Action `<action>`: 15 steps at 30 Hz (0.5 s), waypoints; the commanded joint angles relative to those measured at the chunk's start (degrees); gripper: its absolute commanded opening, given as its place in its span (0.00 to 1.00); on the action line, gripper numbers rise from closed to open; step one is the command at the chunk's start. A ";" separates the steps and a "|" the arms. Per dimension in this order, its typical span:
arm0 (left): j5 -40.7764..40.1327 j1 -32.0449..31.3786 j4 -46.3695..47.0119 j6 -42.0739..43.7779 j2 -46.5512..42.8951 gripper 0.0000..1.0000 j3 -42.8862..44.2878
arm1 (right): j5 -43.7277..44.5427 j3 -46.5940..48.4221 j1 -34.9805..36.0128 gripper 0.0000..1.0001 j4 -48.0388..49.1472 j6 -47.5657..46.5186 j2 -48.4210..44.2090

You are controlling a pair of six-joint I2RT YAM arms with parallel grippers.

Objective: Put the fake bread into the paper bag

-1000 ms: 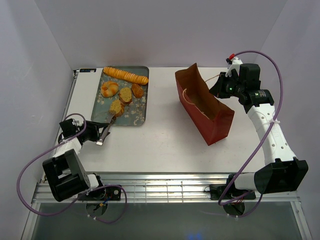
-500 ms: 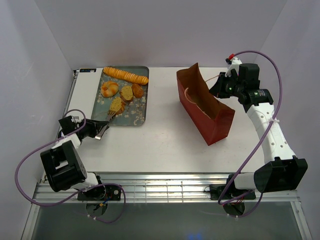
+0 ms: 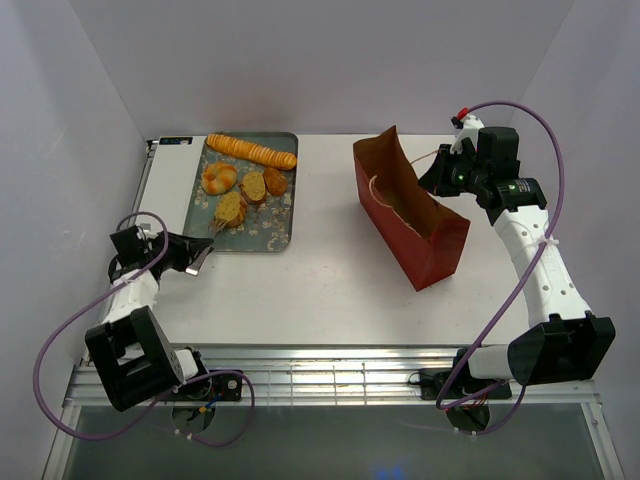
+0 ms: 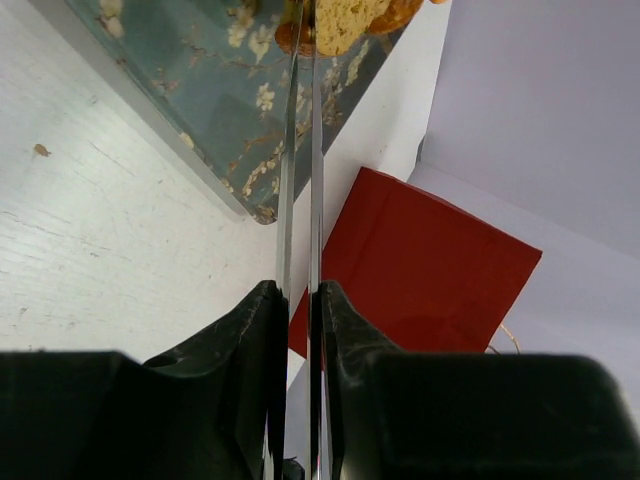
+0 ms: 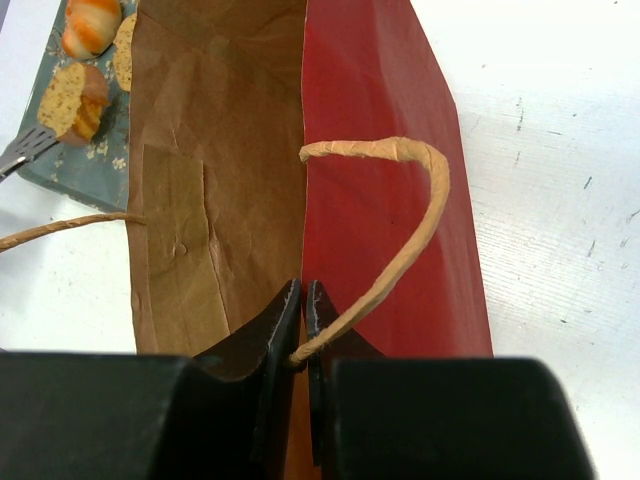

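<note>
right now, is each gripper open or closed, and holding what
left gripper: closed on the metal tongs
right gripper: closed on the paper bag wall

a white table (image 3: 330, 285) with a faintly scuffed, painted top fills the middle of the booth. three plain pale walls close it in: a back wall (image 3: 330, 60) along the far edge, and a left wall (image 3: 60, 120) and a right wall (image 3: 598, 110) slanting in at the sides, all tinted slightly lilac. the light is soft and even, and the shadows are faint. a slotted metal frame (image 3: 330, 378) runs along the near edge, and below it lies a dark, glossy grey surface (image 3: 330, 440).
</note>
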 commanded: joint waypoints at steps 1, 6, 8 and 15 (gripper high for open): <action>-0.65 0.28 -2.96 2.99 -4.98 0.00 3.60 | 0.33 2.58 0.16 0.12 1.12 0.08 0.02; 0.22 0.28 -4.46 4.05 -9.37 0.00 6.67 | 0.33 2.67 0.16 0.12 0.95 0.17 -0.15; 0.75 0.19 -4.55 4.23 -10.52 0.00 7.64 | 0.42 2.41 0.16 0.12 1.03 0.17 -0.16; 6.02 -4.63 -2.01 3.62 -10.97 0.00 15.28 | 0.68 3.46 0.16 0.12 0.51 0.08 0.37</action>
